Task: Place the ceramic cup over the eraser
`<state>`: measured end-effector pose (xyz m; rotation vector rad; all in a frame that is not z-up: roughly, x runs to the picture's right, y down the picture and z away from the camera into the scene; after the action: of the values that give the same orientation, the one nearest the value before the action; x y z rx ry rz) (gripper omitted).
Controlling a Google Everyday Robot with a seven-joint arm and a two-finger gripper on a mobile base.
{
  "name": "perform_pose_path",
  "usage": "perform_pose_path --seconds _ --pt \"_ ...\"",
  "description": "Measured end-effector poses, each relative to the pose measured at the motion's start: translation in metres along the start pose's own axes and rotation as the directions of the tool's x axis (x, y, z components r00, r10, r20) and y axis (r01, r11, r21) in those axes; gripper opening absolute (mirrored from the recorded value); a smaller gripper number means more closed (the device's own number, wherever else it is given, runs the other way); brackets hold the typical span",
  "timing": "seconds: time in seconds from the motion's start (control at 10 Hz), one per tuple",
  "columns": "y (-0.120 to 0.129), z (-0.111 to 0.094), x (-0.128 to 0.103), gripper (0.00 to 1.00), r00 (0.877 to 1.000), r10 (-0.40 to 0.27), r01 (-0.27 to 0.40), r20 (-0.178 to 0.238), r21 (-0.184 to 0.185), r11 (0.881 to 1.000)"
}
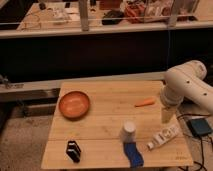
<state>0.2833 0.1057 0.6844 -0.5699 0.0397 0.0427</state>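
Note:
The ceramic cup (128,131), small and cream-white, stands on the wooden table (105,112) near the middle front, and looks upside down. The eraser (74,150), a black block with thin white stripes, stands near the front left corner, well left of the cup. My white arm (186,85) reaches in from the right. Its gripper (166,115) points down over the table's right side, to the right of the cup and a little beyond it. It is open and holds nothing.
An orange bowl (74,105) sits at the table's left back. A small orange carrot-like piece (145,103) lies right of centre. A flat blue piece (133,154) lies just in front of the cup. A white oblong object (163,137) lies below the gripper. A railing and cluttered desks stand behind.

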Motion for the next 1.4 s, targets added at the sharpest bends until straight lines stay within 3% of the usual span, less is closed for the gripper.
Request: perform_pose_path --seconds 0.5,0.8,1.2,1.4 --pt "0.005 0.002 -0.008 0.8 1.0 -0.025 0.025 0.01 -0.002 1.0" --pt "0.011 0.003 -0.047 0.8 0.996 -0.084 0.085 0.036 -0.005 0.996" --pt "0.018 0.01 -0.064 0.8 0.991 -0.12 0.122 0.063 -0.015 0.992" --pt "0.023 0.015 -0.097 0.8 0.986 -0.144 0.147 0.087 -0.024 0.989"
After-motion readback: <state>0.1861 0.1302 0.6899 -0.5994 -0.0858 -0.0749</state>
